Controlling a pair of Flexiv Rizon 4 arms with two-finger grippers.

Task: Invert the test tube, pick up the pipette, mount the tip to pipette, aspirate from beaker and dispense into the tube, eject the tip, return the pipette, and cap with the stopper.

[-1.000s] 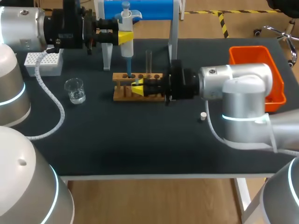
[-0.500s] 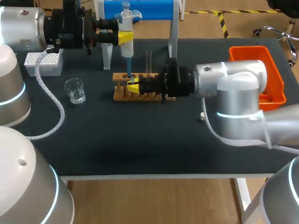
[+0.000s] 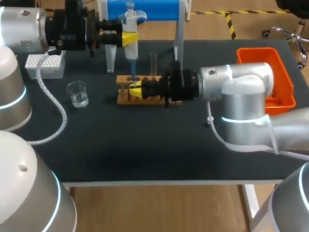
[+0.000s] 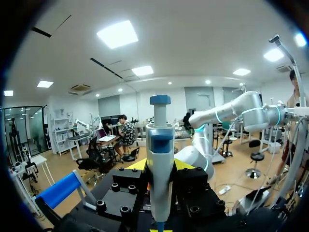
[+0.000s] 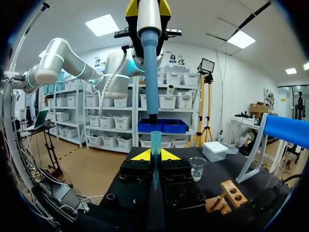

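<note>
White-and-blue plastic pipette [image 3: 131,21] upright in my clamped left claw [image 3: 126,38].
At its 6 o'clock, my right claw [image 3: 137,91] pinches a translucent blue tip [image 5: 155,145] at the wooden tube rack [image 3: 124,100].

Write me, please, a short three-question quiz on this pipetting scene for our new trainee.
1. True or false: the pipette tip is already seated on the pipette.
2. What is the right gripper shut on? A) the beaker B) the pipette tip C) the test tube
3. Which arm's gripper holds the pipette?

Key:
1. False. The right wrist view shows a gap between the pipette's shaft and the tip.
2. B.
3. The left gripper.
</note>
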